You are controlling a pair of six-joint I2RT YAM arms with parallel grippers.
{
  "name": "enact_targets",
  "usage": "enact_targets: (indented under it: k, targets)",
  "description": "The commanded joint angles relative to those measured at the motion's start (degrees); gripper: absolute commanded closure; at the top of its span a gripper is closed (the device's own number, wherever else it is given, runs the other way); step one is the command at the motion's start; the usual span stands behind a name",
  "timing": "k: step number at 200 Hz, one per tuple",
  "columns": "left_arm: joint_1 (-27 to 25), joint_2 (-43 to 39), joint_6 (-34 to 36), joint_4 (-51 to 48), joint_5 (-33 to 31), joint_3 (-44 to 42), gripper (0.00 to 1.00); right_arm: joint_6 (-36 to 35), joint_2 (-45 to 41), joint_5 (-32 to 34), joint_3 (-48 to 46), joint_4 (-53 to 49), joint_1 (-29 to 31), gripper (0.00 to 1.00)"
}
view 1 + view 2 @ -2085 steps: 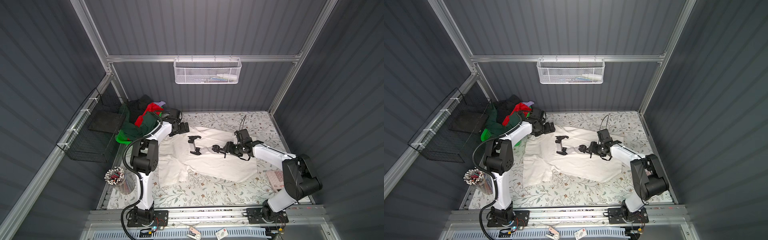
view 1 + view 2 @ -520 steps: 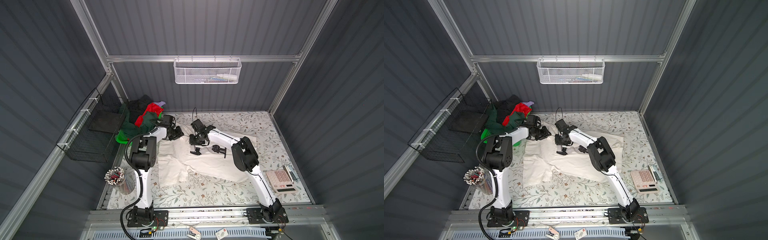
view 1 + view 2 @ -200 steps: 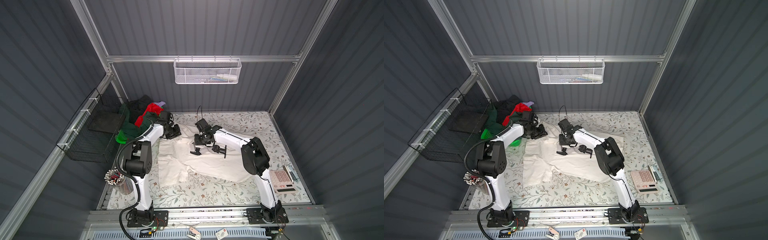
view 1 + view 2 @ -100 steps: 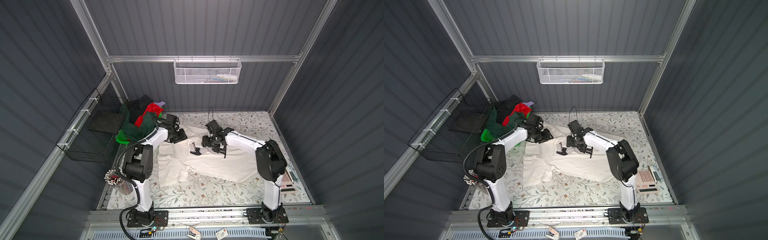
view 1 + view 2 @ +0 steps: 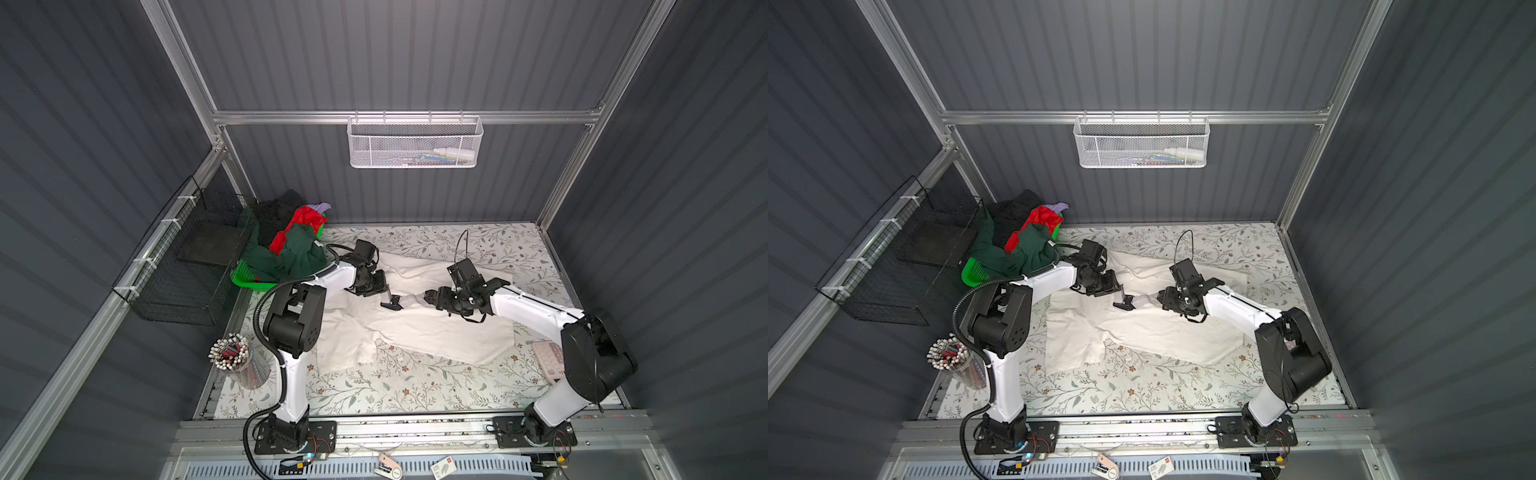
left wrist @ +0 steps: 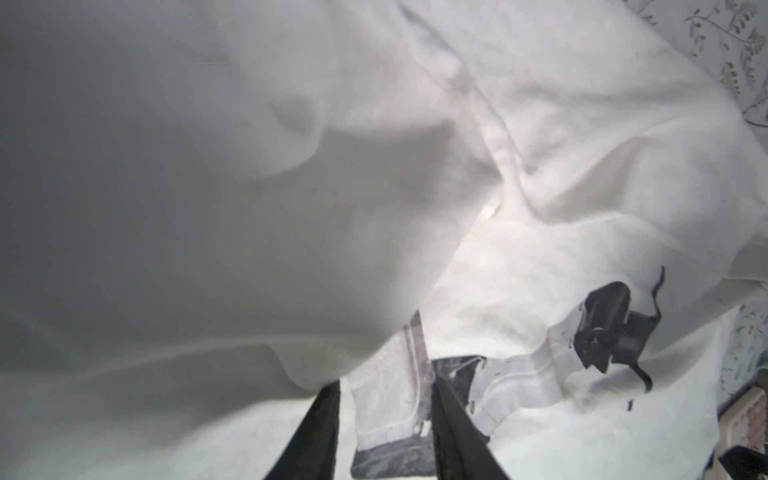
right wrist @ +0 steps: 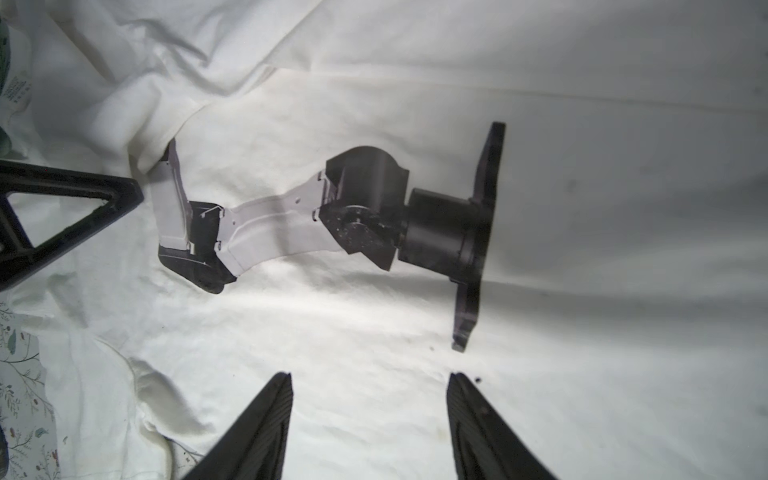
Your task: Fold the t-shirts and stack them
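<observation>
A large cream-white t-shirt point(image 5: 436, 336) point(image 5: 1163, 328) lies spread and wrinkled on the floral table, its black-grey print point(image 5: 394, 302) point(image 7: 365, 208) facing up. My left gripper point(image 5: 381, 289) point(image 5: 1115, 291) point(image 6: 384, 380) hovers low over the print's left end. It is open, and a loose fold of cloth point(image 6: 291, 291) hangs beside one finger. My right gripper point(image 5: 431, 296) point(image 5: 1163, 297) point(image 7: 370, 376) stands wide open over plain white cloth right of the print, holding nothing. Dark green point(image 5: 299, 255), red point(image 5: 300, 219), black point(image 5: 274, 208) and lavender point(image 5: 320, 206) t-shirts are heaped at the back left.
The heap sits in a green plastic basket point(image 5: 249, 279). A cup of pens point(image 5: 235, 361) stands at the front left and a calculator point(image 5: 546, 361) by the right arm's base. A black wire basket point(image 5: 187, 270) hangs on the left wall, a white mesh one point(image 5: 415, 143) on the back wall.
My left gripper has moved rightward and nearer across the white shirt, coming close to the right one at the print. The left jaws have partly closed.
</observation>
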Motion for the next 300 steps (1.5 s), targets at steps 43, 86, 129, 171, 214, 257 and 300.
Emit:
enact_targets:
  k: [43, 86, 129, 171, 214, 257, 300]
  targets:
    - [-0.03, 4.76, 3.2, -4.49, -9.88, 6.69, 0.61, 0.29, -3.99, 0.72, -3.29, 1.3, -1.57, 0.38]
    - [-0.03, 5.98, 4.15, -5.74, -12.9, 9.46, 0.61, 0.12, -2.93, -0.94, -2.76, 1.83, -1.5, 0.39]
    - [-0.03, 6.68, 4.88, -5.87, -13.61, 11.64, 0.61, 0.25, -2.19, -1.98, -2.85, 2.35, -1.56, 0.41]
    - [-0.03, 8.71, 5.32, -6.12, -12.65, 13.39, 0.61, -0.01, -2.1, -1.99, -2.5, 1.9, -1.51, 0.41]
    - [-0.03, 9.61, 5.82, -6.44, -12.52, 14.55, 0.62, -0.09, -2.5, -1.42, -2.67, 1.46, -1.52, 0.41]
    - [0.0, 11.31, 5.93, -7.52, -11.64, 17.04, 0.7, -0.1, -2.86, -1.04, -2.89, 1.12, -1.62, 0.41]
    - [-0.03, 11.28, 6.61, -9.1, -11.63, 18.44, 0.93, -0.45, -3.91, 0.04, -3.28, 0.08, -1.64, 0.41]
